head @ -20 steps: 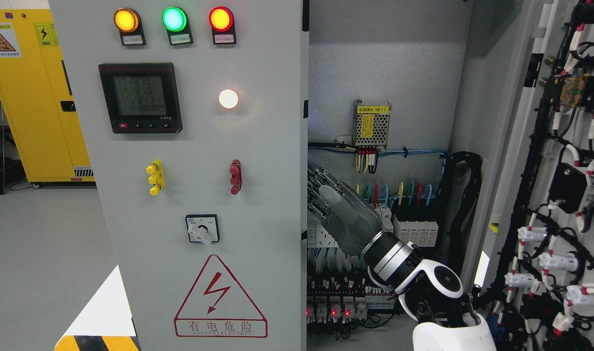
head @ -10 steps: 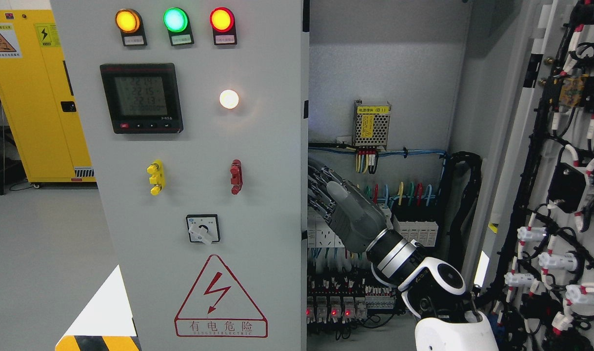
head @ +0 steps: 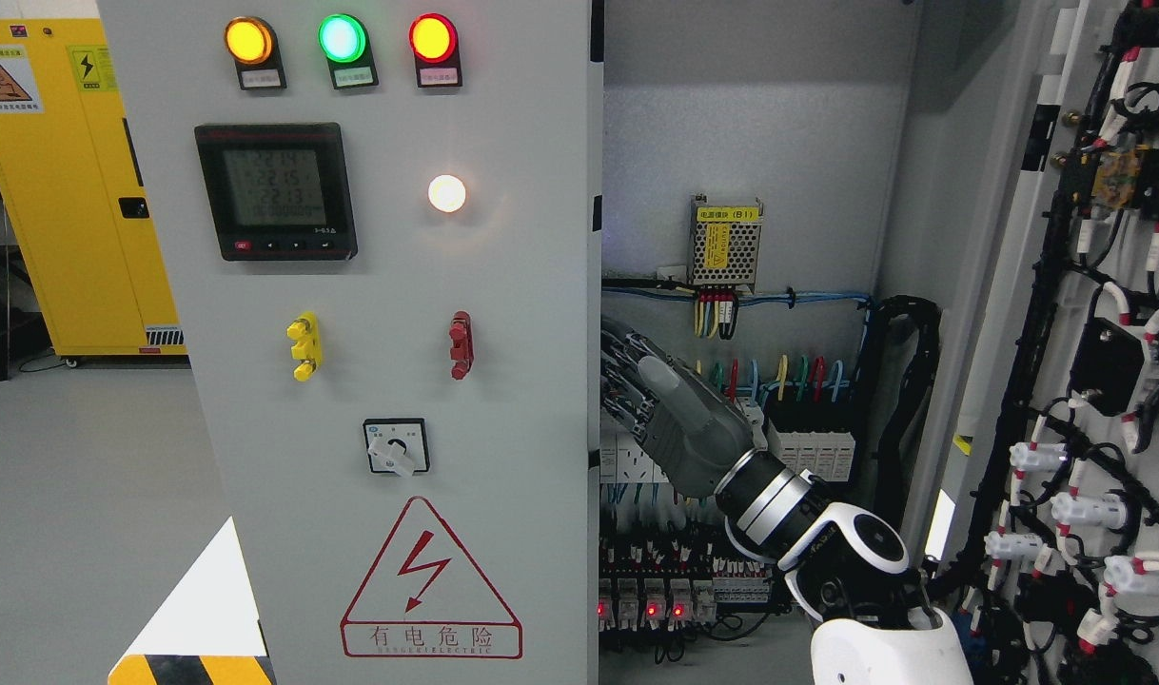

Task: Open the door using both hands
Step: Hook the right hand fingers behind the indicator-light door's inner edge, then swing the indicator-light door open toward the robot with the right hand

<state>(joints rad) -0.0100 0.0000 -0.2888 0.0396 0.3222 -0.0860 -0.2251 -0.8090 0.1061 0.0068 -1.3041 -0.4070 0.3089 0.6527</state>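
The right hand (head: 670,414) reaches up and leftward from the lower right, its fingers (head: 622,376) curled around the right edge of the left door (head: 503,419), gripping it. This tall grey panel stands upright, just left of the fingers. Behind them lie coloured wires (head: 779,376) and terminal blocks (head: 808,447); the right door (head: 1093,381) stands open, well to their right.

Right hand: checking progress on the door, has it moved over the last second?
Yes. The right hand shifted slightly right, away from the left door's edge.
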